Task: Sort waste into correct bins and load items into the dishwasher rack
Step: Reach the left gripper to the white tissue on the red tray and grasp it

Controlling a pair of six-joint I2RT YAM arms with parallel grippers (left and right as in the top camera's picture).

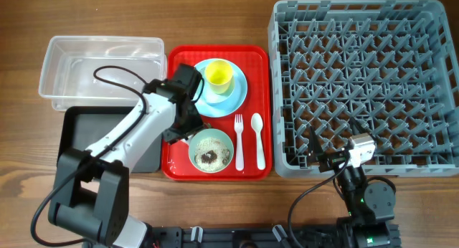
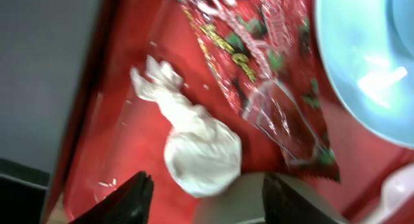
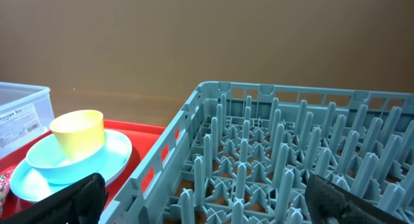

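- The left end effector (image 1: 179, 130) hangs low over the 9 o'clock side of the red serving tray (image 1: 172, 166). It is released, with its two fingers standing well apart and gripping nothing.
- In the left wrist view, the left end effector (image 2: 207, 180) frames the crumpled white tissue wad (image 2: 200, 149). The wad lies on the tray floor with a clear gap to each finger.
- The red snack wrapper (image 2: 259, 49) lies flat on the tray at about 1 o'clock from the tissue wad and just beside it. Whether the two touch cannot be told.
- The right end effector (image 3: 206, 185) is released too, its jaws spread wide and empty. It is poised at the 6 o'clock wall of the dishwasher rack (image 1: 362, 83).
- The dishwasher rack sits on the tabletop (image 1: 215, 18) at 3 o'clock from the tray.
- The light blue plate (image 1: 231, 94) occupies the 12 o'clock end of the tray, and the yellow cup (image 1: 219, 74) sits tilted in a light blue bowl on it.
- The pale green bowl (image 1: 211, 150) sits at the 6 o'clock end of the tray and holds the white food scraps (image 1: 208, 156) with brown bits.
- The fork (image 1: 239, 142) and spoon (image 1: 259, 140) lie side by side at 3 o'clock from that bowl, with their handles pointing to 6 o'clock.
- The clear tub (image 1: 72, 62) is at 10 o'clock from the tray.
- The black tray (image 1: 79, 133) is at 8 o'clock from the tray, partly under the left arm.
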